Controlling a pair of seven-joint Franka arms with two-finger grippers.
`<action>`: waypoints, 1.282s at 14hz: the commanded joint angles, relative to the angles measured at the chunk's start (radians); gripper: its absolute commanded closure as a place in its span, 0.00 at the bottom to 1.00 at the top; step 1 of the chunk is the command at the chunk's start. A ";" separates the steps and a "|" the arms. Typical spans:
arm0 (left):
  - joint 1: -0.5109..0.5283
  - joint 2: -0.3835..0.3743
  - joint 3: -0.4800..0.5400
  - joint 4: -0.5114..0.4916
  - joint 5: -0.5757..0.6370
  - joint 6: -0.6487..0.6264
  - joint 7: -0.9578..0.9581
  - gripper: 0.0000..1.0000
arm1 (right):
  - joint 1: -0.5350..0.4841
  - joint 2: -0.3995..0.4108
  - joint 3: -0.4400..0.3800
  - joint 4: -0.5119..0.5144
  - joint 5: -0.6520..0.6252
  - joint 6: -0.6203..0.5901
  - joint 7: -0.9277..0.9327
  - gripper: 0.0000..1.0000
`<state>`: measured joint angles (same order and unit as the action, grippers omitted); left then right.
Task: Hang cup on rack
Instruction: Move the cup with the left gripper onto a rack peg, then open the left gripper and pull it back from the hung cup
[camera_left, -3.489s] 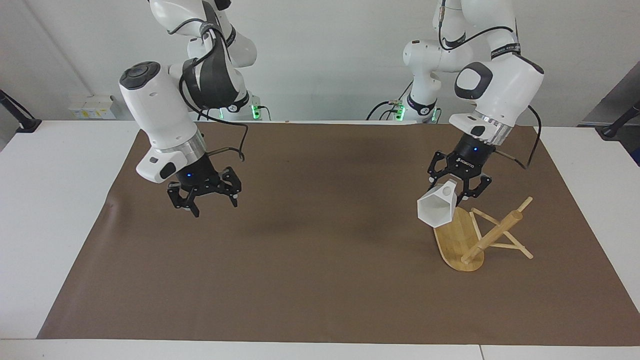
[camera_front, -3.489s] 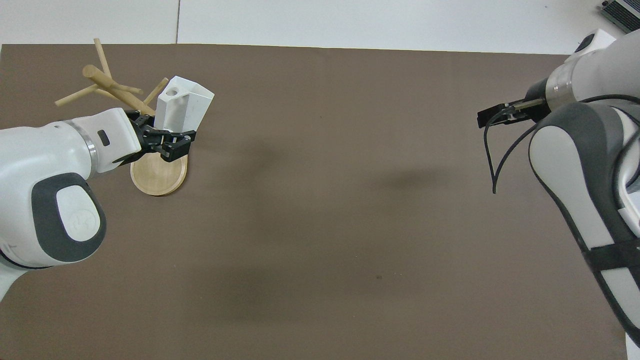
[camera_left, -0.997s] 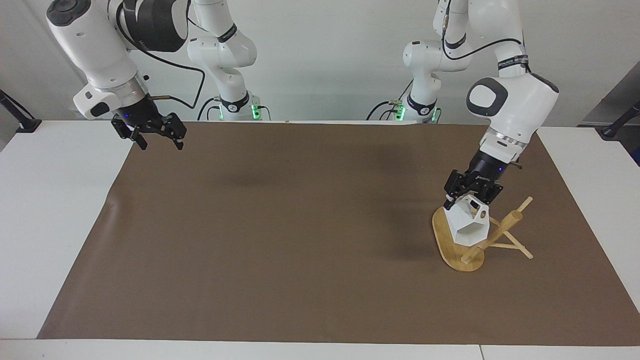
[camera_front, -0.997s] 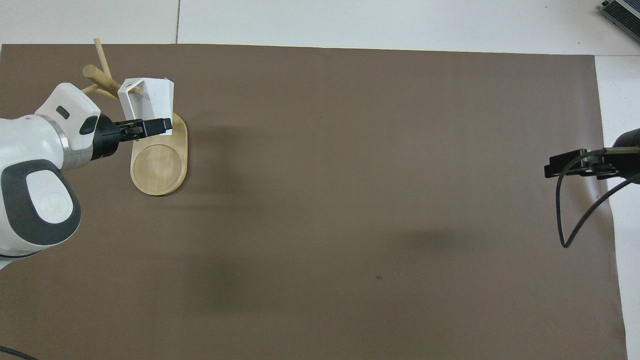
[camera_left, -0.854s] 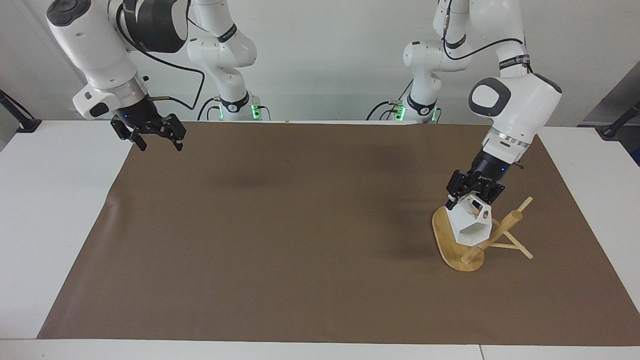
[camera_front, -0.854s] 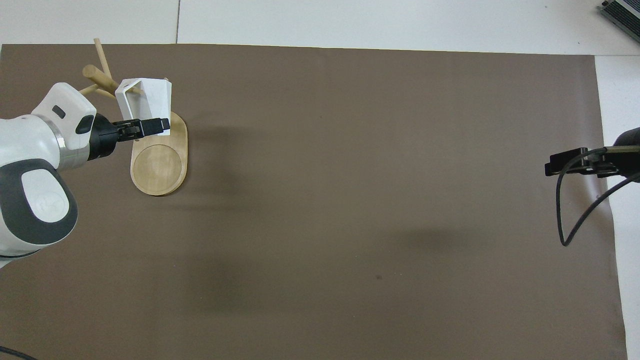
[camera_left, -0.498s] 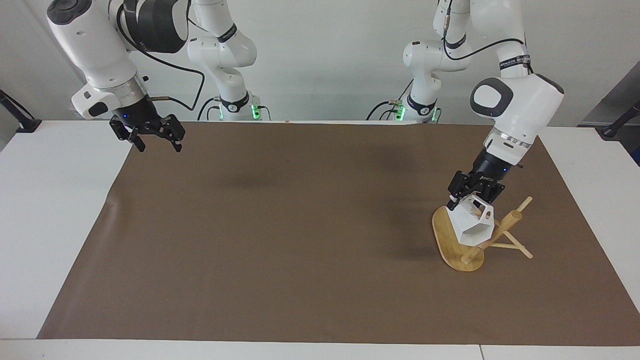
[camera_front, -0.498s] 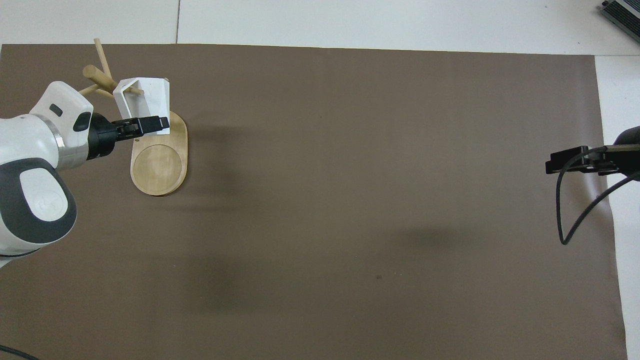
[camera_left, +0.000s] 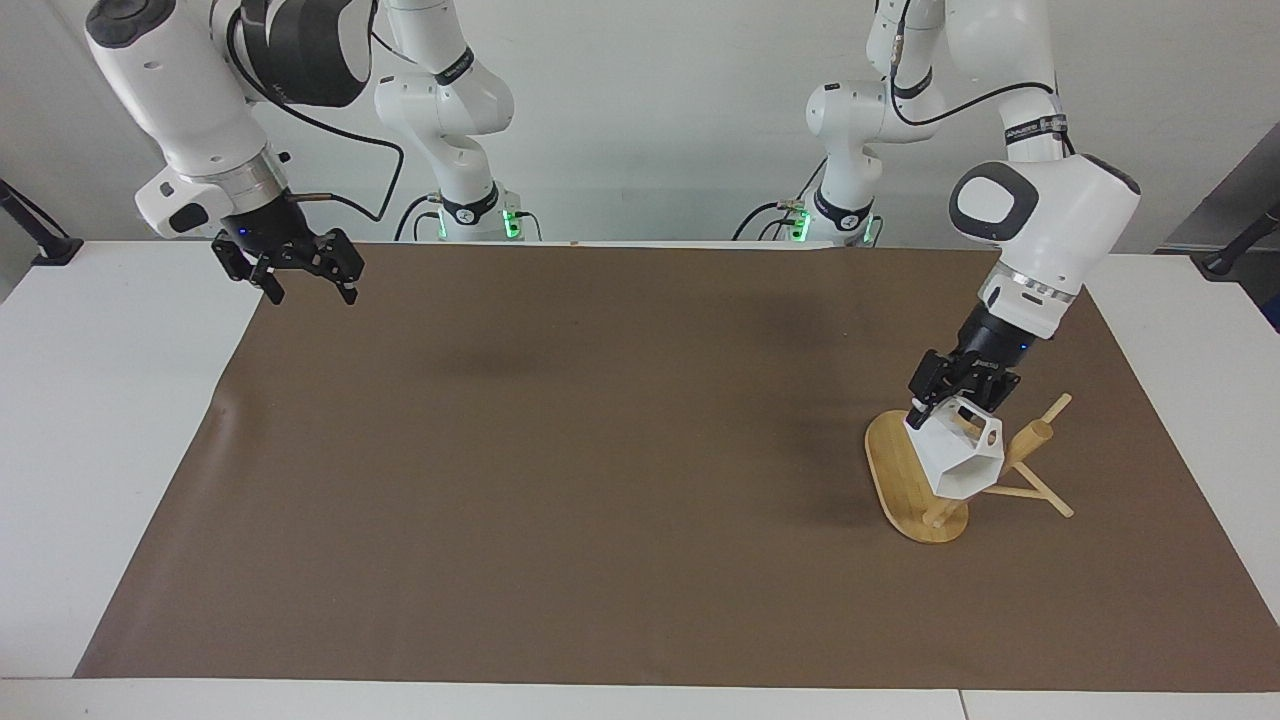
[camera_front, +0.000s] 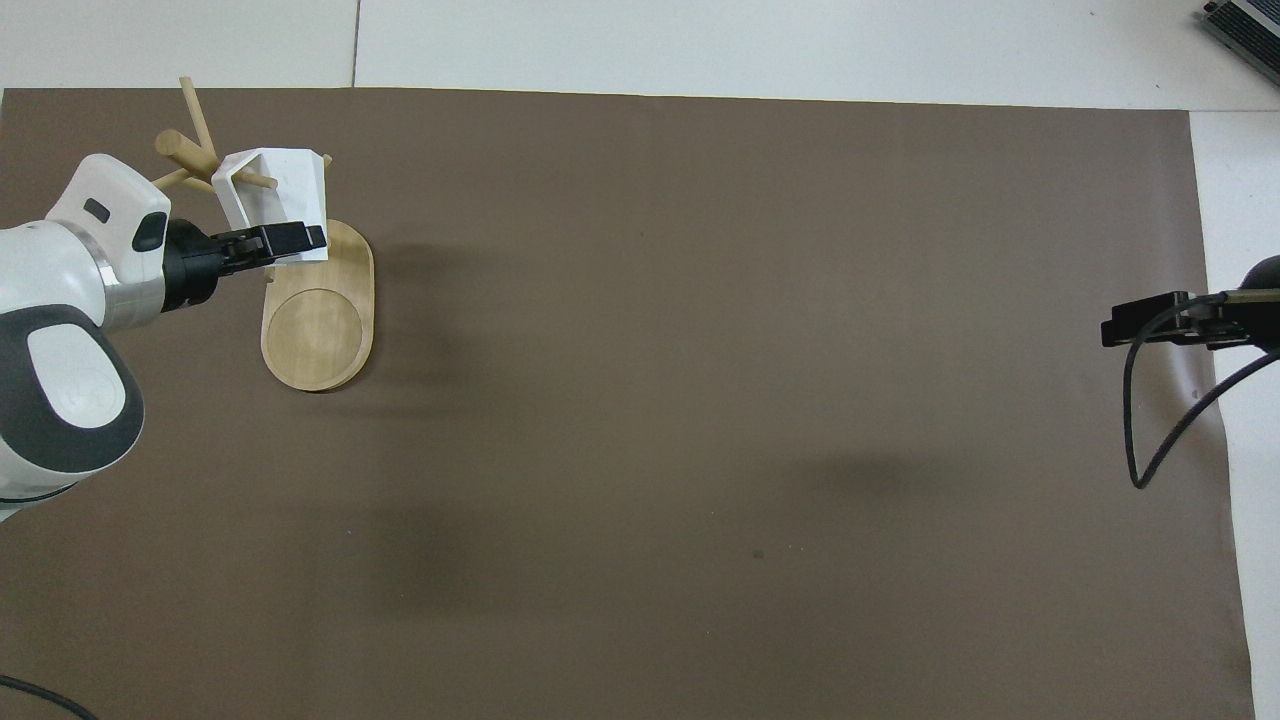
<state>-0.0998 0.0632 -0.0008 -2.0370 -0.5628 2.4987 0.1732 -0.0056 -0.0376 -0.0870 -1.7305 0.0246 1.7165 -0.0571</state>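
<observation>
The white faceted cup (camera_left: 955, 468) hangs tilted over the bamboo rack's oval base (camera_left: 893, 470), its hexagonal mouth turned away from the robots. My left gripper (camera_left: 950, 404) is shut on the cup's upper edge. The cup's pierced handle (camera_left: 986, 436) sits against the rack's post (camera_left: 1022, 447). From above, a thin peg (camera_front: 262, 181) crosses the handle of the cup (camera_front: 290, 185), just past my left gripper (camera_front: 298, 240). The rack's base (camera_front: 318, 335) lies under them. My right gripper (camera_left: 300, 277) hangs open and empty over the mat's edge at the right arm's end, waiting.
A brown mat (camera_left: 600, 480) covers most of the white table (camera_left: 110, 400). The rack's other pegs (camera_left: 1045, 497) stick out toward the left arm's end of the table. The right arm's cable (camera_front: 1150, 420) loops at the edge of the overhead view.
My left gripper has carried the cup a little farther toward the rack's post, and the handle is now over a peg. The rack's pegs shifted slightly. The right gripper drifted slightly outward.
</observation>
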 joint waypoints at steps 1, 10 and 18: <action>0.009 0.027 -0.001 0.017 -0.005 0.003 -0.011 1.00 | 0.009 -0.018 -0.005 -0.026 -0.017 0.023 -0.009 0.00; 0.012 0.030 -0.001 0.053 0.018 -0.030 -0.008 0.00 | -0.008 -0.016 -0.007 -0.026 -0.025 0.025 -0.013 0.00; 0.071 -0.052 0.005 0.199 0.329 -0.371 -0.011 0.00 | -0.025 -0.015 -0.005 -0.023 -0.075 0.023 -0.012 0.00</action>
<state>-0.0335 0.0747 0.0060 -1.8396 -0.3176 2.2114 0.1735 -0.0100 -0.0376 -0.0965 -1.7310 -0.0311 1.7168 -0.0571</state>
